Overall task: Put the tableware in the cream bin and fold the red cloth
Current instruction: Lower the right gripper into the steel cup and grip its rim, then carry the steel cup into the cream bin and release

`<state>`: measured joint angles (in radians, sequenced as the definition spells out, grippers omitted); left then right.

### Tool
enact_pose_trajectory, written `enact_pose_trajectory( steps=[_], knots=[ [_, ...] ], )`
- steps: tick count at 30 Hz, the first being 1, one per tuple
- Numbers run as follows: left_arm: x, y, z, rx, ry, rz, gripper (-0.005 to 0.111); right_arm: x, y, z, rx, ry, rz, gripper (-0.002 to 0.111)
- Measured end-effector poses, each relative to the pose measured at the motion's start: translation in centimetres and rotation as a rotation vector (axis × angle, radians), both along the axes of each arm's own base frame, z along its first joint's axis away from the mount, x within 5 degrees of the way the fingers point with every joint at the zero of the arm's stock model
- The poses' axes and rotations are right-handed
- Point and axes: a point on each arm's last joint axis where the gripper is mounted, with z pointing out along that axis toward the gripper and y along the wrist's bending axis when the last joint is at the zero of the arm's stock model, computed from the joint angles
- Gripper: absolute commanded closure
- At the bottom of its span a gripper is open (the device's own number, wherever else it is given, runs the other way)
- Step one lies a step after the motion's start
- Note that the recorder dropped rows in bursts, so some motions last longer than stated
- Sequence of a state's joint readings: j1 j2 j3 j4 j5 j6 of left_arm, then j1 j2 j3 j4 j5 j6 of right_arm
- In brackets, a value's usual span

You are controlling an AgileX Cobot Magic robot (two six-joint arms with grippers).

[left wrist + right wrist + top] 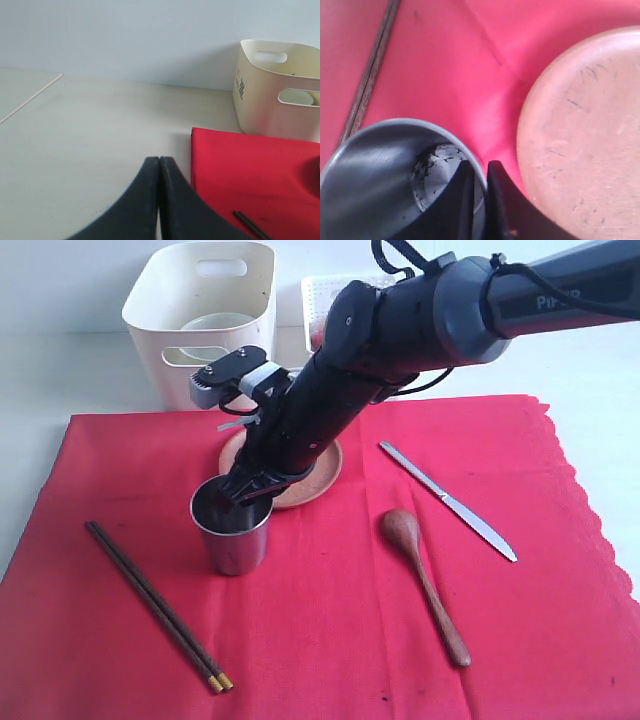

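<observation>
My right gripper (243, 496) reaches across to the steel cup (231, 532) and is shut on its rim (481, 172), one finger inside, one outside. The cup stands upright on the red cloth (330, 630) next to the brown clay plate (312, 475) (585, 135). Dark chopsticks (155, 604) lie left of the cup, the wooden spoon (425, 580) and steel knife (448, 500) to the right. The pale bowl (210, 324) sits inside the cream bin (200, 315) (275, 90). My left gripper (159, 160) is shut and empty over bare table beside the cloth's edge (240, 170).
A white lattice basket (325, 295) stands behind the right arm, next to the cream bin. The cloth's scalloped edge (590, 510) runs along the right side. Pale tabletop (85, 140) surrounds the cloth.
</observation>
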<state>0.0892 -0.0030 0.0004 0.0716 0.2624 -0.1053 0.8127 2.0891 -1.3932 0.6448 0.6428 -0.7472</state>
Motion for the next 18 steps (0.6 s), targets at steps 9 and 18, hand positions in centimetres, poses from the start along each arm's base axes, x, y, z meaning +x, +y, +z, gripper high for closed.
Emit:
enact_pose_trajectory(
  steps=[9,18],
  knots=[
    [0.0,0.0,0.0,0.0,0.0,0.0,0.105,-0.2,-0.2,3.5,0.066,-0.06,-0.006,0.108],
    [0.0,0.0,0.0,0.0,0.0,0.0,0.105,2.2,0.4,6.9,0.286,-0.258,-0.272,0.108]
  ],
)
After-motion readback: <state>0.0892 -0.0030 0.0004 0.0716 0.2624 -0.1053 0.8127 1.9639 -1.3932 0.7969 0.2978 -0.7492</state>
